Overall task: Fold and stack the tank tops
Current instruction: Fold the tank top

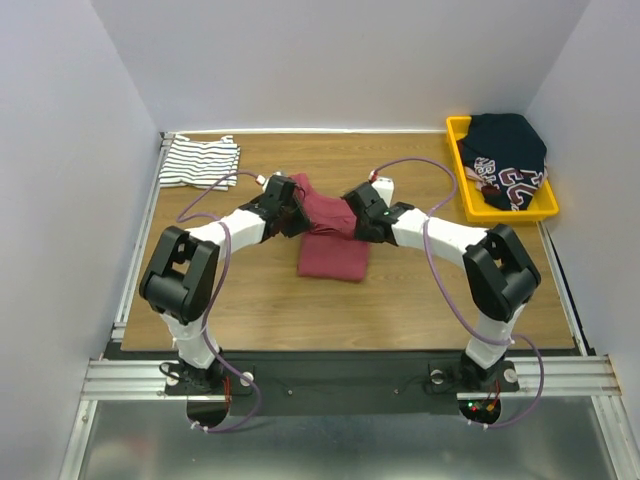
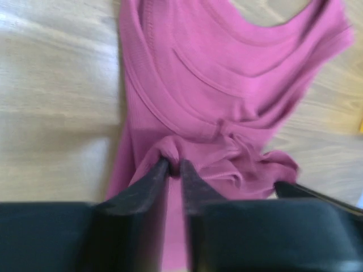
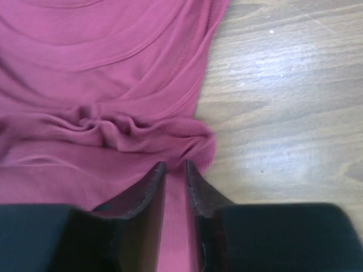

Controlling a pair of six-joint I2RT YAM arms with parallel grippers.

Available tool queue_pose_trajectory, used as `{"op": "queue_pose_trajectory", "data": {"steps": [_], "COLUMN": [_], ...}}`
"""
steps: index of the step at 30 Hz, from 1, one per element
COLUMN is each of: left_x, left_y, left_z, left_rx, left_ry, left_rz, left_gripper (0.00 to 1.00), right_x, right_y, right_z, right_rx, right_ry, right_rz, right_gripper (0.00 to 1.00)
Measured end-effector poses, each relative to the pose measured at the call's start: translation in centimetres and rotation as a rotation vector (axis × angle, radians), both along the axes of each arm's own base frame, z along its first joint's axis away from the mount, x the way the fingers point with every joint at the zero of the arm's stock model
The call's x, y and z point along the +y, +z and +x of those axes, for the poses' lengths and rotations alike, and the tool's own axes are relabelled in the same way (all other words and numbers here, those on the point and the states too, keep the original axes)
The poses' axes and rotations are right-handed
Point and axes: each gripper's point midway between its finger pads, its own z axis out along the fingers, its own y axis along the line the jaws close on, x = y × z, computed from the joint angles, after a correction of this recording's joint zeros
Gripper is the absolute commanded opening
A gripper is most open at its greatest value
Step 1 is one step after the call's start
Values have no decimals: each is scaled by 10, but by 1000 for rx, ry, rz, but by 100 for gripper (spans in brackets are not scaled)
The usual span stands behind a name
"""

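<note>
Where the table (image 1: 420, 300) spreads before my two arms, the maroon tank top (image 1: 335, 255) lies at its centre, its near part flat and a bunched crease running across its middle. At 2 o'clock on the table, the yellow bin (image 1: 510, 214) holds a dark printed garment (image 1: 510, 150). In the 10 o'clock corner, the striped tank top (image 1: 200, 162) lies flat, well apart from the maroon one. My left gripper (image 2: 173, 164) meets the maroon tank top at its 9 o'clock edge, fingers nearly closed and a ruck of cloth loose at their tips. My right gripper (image 3: 174, 165) meets the 3 o'clock edge likewise, fingers opening to a narrow slit on a gathered fold just beside bare wood.
</note>
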Motion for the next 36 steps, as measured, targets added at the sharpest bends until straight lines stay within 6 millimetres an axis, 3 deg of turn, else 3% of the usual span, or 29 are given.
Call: {"op": "queue_pose_trajectory", "data": {"steps": [1,5,9,11,14,16,18,24,26,29,36], "left_x": [0,8,18,22,25,28,30,19,14,10,14], "left_y": [-7,-7,19,38,68,74,65,-22,-32,-38,-46], "left_z": [2,11,22,24,17,5,-19,-107,-121,-130,-130], "left_rx": [8,-6,-76,-120,-183,-209,-197,8,38,47,52], "left_ry": [-4,2,17,21,24,29,22,-91,-120,-130,-62], "left_rz": [-2,-18,-32,-39,-59,-69,-70,-8,-1,-10,-47], "left_gripper": [48,56,54,45,40,40,44,57,57,57,56], "right_x": [-2,-10,-8,-5,0,-2,-5,-4,1,6,6], "right_y": [-4,-8,10,21,37,40,34,-18,-25,-30,-43], "right_z": [3,11,25,25,19,5,-11,-72,-83,-90,-99], "right_rx": [8,21,-18,-35,-54,-46,-24,121,146,157,181], "right_ry": [-1,-13,-6,9,38,53,58,100,113,114,79], "right_rz": [-1,1,22,46,105,134,149,127,133,152,186], "right_gripper": [45,67,68,68,68,68,68,68,70,69,63]}}
